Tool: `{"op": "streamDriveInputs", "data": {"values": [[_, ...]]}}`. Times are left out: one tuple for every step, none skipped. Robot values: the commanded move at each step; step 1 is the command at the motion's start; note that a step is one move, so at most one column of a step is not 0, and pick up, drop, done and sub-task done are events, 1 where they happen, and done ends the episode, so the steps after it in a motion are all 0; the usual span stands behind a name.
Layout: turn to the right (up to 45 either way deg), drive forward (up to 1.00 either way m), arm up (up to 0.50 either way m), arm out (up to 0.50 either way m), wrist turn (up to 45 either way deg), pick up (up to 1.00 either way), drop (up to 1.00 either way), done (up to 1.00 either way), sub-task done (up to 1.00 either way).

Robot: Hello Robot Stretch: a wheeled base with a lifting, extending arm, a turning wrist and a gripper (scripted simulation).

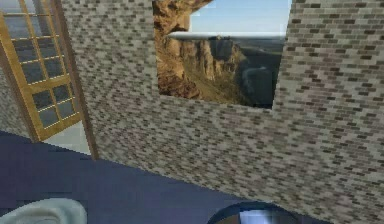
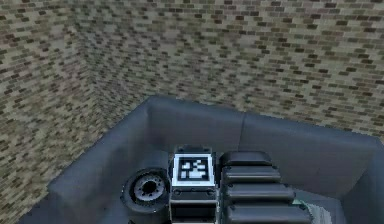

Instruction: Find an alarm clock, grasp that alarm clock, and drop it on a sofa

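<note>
A grey sofa [image 2: 262, 128] fills the lower part of the arm side view, its backrest along the brick wall and one armrest [image 2: 98, 168] on the left. The arm's dark stacked segments [image 2: 252, 186] rise from the bottom edge over the sofa, with a white marked square [image 2: 195, 168] at their far end. Left of that square sits the gripper [image 2: 148, 190], a dark round body with a ring-shaped face, with the sofa cushion behind it. I cannot make out its fingers, and I cannot tell whether it holds anything.
The forward view faces a brick wall [image 1: 120, 90] with a picture of rocky cliffs. A wood-framed glass door [image 1: 40, 70] stands at the left. A dark blue surface [image 1: 110, 185] spans the bottom, with a pale rounded object [image 1: 45, 212] and a dark round one [image 1: 250, 214].
</note>
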Motion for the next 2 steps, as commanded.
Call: {"op": "streamDriveInputs", "data": {"values": [[0.0,0.00,0.00,0.26,0.0,0.00,0.00,0.00,0.00],[0.0,0.00,0.00,0.00,45.0,0.00,0.00,0.00,0.00]]}}
